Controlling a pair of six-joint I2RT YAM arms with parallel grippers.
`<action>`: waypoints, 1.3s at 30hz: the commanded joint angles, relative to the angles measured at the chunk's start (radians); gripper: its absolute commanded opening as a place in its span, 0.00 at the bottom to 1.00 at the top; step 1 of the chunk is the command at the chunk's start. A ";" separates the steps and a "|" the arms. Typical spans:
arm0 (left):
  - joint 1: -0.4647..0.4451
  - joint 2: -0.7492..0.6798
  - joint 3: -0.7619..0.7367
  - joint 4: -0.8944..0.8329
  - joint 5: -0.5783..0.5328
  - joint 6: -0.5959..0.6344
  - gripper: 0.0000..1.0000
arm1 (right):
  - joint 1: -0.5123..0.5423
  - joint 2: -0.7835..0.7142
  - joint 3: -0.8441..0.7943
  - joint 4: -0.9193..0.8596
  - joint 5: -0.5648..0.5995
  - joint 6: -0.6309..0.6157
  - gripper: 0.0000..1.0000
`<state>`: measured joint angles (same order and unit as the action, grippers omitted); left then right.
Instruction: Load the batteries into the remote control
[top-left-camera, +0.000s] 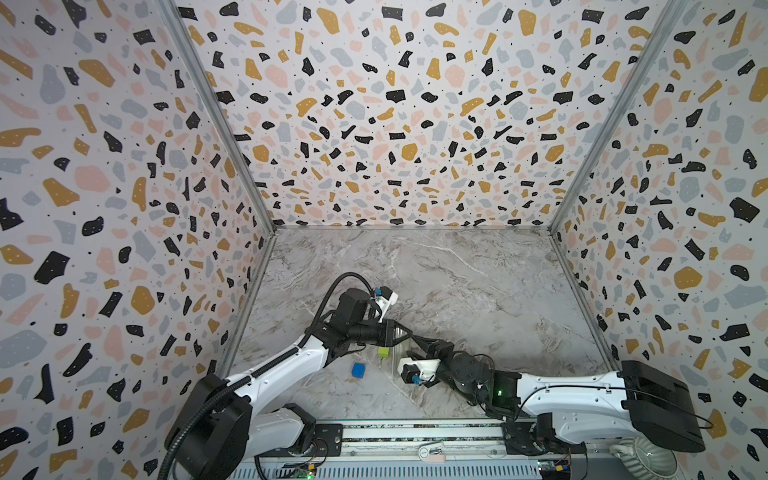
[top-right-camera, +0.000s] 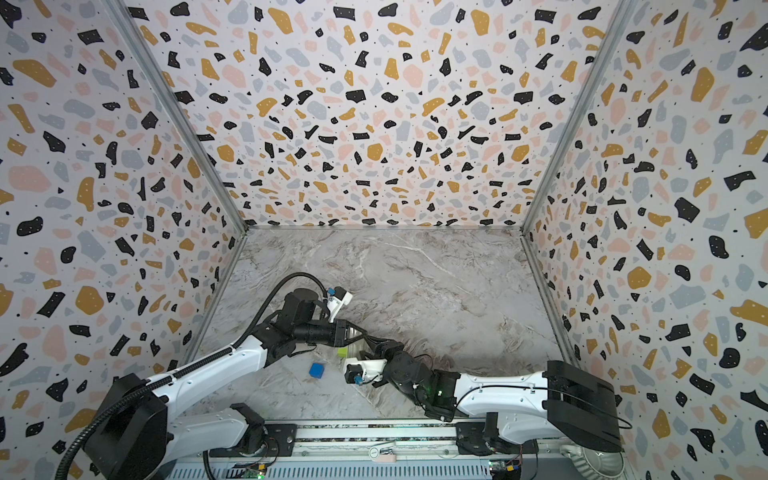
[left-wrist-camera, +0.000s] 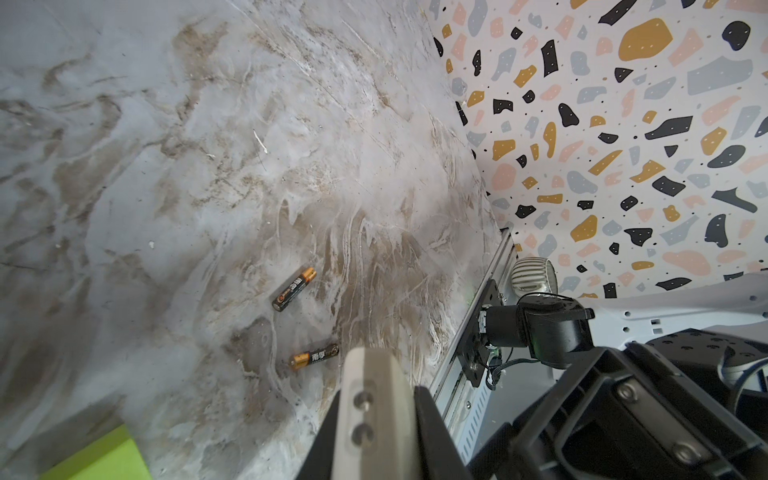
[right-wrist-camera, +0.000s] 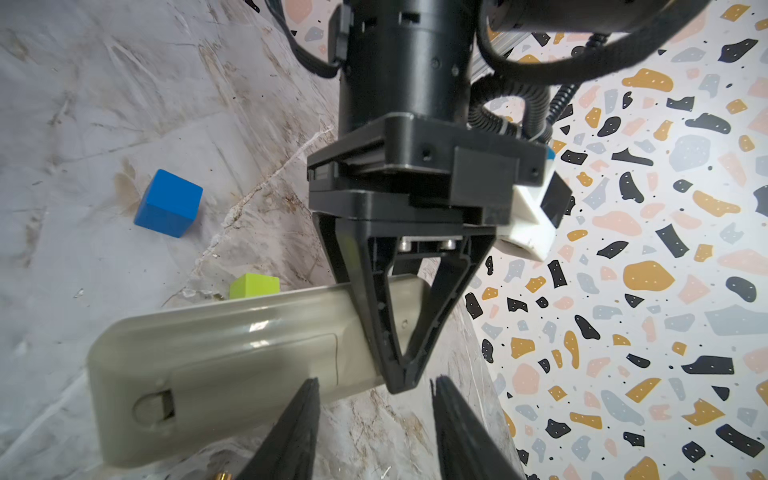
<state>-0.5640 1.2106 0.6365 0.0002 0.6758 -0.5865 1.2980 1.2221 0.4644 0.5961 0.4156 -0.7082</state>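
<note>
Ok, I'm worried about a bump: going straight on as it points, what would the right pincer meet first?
Likely the slim white plastic remote control ahead of the open right pincer, near the end that the left pincer clamps. Depth is unclear, so the left pincer's tip could come first.

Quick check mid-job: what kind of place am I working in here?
Probably a purpose-built robot test cell: terrazzo-print panels box in a marble-look tabletop, and two robot arms sit on a metal rail at its front edge.
</note>
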 joint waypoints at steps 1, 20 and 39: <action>-0.002 -0.003 0.014 0.011 0.032 0.009 0.00 | 0.003 -0.043 -0.002 -0.005 -0.064 0.019 0.52; -0.002 -0.006 0.022 0.007 0.067 0.017 0.00 | 0.003 -0.021 0.010 -0.086 -0.228 0.050 0.63; -0.002 -0.005 0.017 0.001 0.074 0.030 0.00 | 0.003 0.039 0.029 -0.081 -0.123 0.036 0.62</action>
<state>-0.5640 1.2106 0.6365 -0.0059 0.7090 -0.5583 1.3029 1.2491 0.4633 0.5274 0.2337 -0.6754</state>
